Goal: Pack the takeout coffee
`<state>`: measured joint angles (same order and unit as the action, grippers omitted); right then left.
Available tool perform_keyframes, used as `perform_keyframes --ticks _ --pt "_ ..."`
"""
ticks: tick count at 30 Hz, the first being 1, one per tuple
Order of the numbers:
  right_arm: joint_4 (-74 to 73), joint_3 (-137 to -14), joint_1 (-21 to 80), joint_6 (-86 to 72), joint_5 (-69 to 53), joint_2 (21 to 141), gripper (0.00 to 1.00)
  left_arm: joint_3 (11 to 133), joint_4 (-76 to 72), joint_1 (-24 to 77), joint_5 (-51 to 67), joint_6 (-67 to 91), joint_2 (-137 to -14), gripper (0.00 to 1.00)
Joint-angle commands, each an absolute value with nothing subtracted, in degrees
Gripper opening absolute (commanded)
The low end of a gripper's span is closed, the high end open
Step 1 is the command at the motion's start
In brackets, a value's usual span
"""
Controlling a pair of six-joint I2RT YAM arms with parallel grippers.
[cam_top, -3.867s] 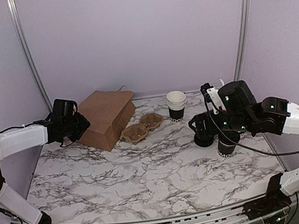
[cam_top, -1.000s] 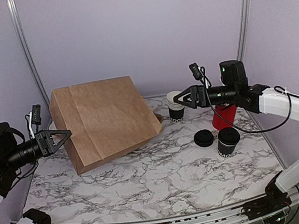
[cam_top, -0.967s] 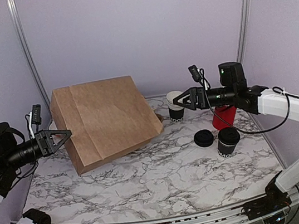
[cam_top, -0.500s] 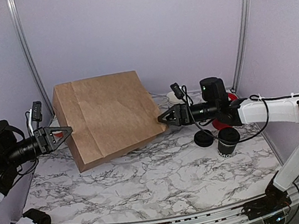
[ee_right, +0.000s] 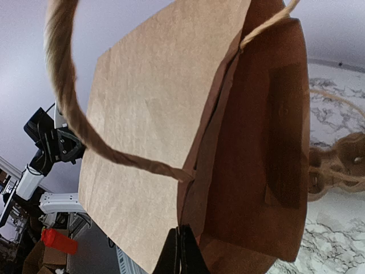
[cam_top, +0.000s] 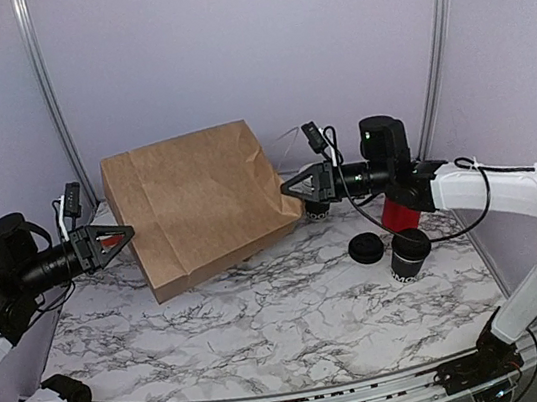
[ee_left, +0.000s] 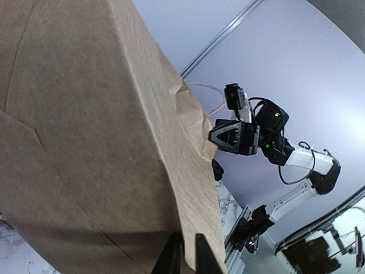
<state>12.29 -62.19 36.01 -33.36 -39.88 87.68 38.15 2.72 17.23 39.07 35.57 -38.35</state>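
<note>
Robot lab cell: marble-print table [cam_top: 288, 329], plain lilac panels [cam_top: 246, 53] on aluminium rails [cam_top: 49, 102], left arm [cam_top: 41, 267] and right arm [cam_top: 494, 185] bolted at near edge.

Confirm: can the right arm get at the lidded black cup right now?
Probably not yet. The right claw is shut on the rim of the paper bag. The lidded cup stands uncovered just below that arm, so once the claw lets go, the way looks free.

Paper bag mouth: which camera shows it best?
Right wrist: it looks into the open paper bag, inside walls and twine handle visible. Top external shows only its broad outer face; left wrist, an outer wall and edge.
</note>
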Motion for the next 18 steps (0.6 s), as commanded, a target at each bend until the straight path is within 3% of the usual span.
perform_keyframes --ticks 1,3,6,12,18 --pt "3.98 -70.54 38.16 -28.26 -35.2 82.15 0.0 37.44 2.49 17.48 35.61 34.0 -39.93 0.22" --pt "-0.02 -73.29 38.66 -25.71 -32.55 80.99 0.0 37.59 4.94 17.42 33.03 33.01 -40.16 0.48" --pt "-8.05 -78.77 40.18 -20.49 -28.47 80.64 0.0 38.04 9.52 17.48 27.15 31.61 -40.18 0.74" --pt "-24.83 -96.04 51.63 -8.54 -15.77 85.75 0.0 40.81 20.77 17.49 8.92 30.86 -41.17 0.81" --pt "-39.21 -113.5 64.54 0.18 -2.32 96.22 0.0 43.4 23.57 17.46 5.47 30.98 -40.41 0.82"
